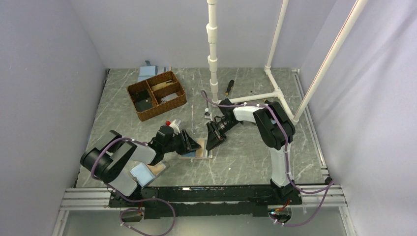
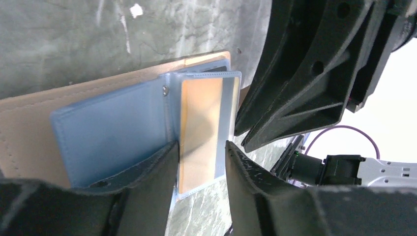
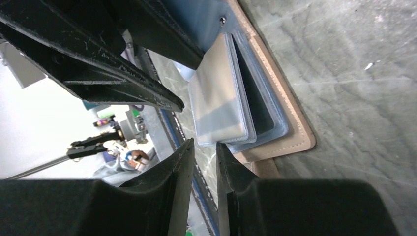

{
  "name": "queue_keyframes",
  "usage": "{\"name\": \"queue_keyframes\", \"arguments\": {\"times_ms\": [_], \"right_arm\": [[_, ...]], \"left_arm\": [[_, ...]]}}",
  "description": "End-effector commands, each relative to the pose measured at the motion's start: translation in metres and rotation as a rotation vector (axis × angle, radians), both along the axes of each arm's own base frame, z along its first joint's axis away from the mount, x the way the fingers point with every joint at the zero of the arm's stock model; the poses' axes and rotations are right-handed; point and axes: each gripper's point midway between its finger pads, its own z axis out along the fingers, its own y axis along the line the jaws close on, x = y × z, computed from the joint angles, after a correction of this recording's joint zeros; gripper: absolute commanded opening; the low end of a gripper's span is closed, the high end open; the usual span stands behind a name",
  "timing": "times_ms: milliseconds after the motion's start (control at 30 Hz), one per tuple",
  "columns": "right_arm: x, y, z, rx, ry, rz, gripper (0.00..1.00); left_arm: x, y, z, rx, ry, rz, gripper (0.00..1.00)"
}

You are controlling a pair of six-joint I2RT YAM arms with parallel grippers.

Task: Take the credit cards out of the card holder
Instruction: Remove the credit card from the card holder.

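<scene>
The card holder [image 1: 197,154] lies open on the table between my two grippers, light blue inside with tan edging. In the left wrist view its blue panel [image 2: 113,128] lies flat and a clear sleeve holding an orange-tan card [image 2: 201,113] stands up from the spine. My left gripper [image 2: 201,147] is open, with its fingers either side of that sleeve's lower edge. My right gripper [image 3: 204,145] has a narrow gap with nothing in it, just short of the corner of the clear sleeves [image 3: 216,98]. The tan cover [image 3: 290,123] lies beneath.
A wicker basket [image 1: 156,95] with compartments stands at the back left, with a blue folder [image 1: 150,71] behind it. Another blue and tan folder [image 1: 145,172] lies by the left arm's base. A screwdriver [image 1: 228,87] and a white pipe frame [image 1: 214,59] stand at the back.
</scene>
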Motion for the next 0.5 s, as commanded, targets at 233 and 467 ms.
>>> {"name": "queue_keyframes", "arguments": {"times_ms": [233,467], "right_arm": [[0.006,0.029,0.040,0.233,-0.017,0.023,0.25],[0.010,0.028,0.034,0.219,-0.011,0.000,0.25]], "left_arm": [[-0.036,0.005,-0.032,0.080,0.069,-0.115,0.62],[-0.038,-0.004,-0.030,0.023,0.060,-0.155,0.69]]}}
